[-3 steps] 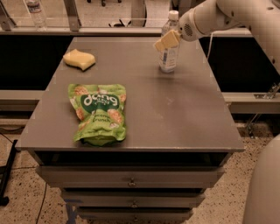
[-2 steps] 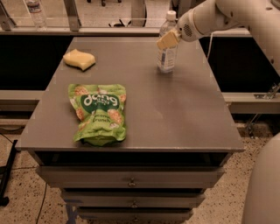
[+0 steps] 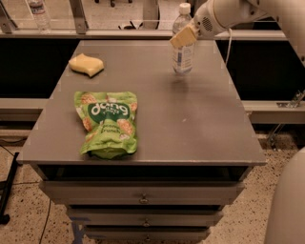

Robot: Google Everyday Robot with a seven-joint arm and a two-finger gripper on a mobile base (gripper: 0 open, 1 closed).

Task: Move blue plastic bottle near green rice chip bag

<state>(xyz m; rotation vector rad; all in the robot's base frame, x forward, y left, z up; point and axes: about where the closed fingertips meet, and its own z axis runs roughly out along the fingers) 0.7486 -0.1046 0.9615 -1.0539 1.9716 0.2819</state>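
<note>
The blue plastic bottle (image 3: 182,59) is held upright just above the grey table (image 3: 190,124) near its far right corner, with its white cap at the top. My gripper (image 3: 181,37) comes in from the upper right and sits at the bottle's shoulder, covering part of it just below the cap. The green rice chip bag (image 3: 107,121) lies flat on the near left part of the table, well apart from the bottle and the gripper.
A pale yellow sponge (image 3: 86,65) lies at the far left of the table. A small bottle (image 3: 38,12) stands beyond the table at the far left. Drawers (image 3: 143,195) are under the tabletop. A rail runs behind the table.
My gripper has risen slightly together with the bottle. The bag and the sponge have not moved.
</note>
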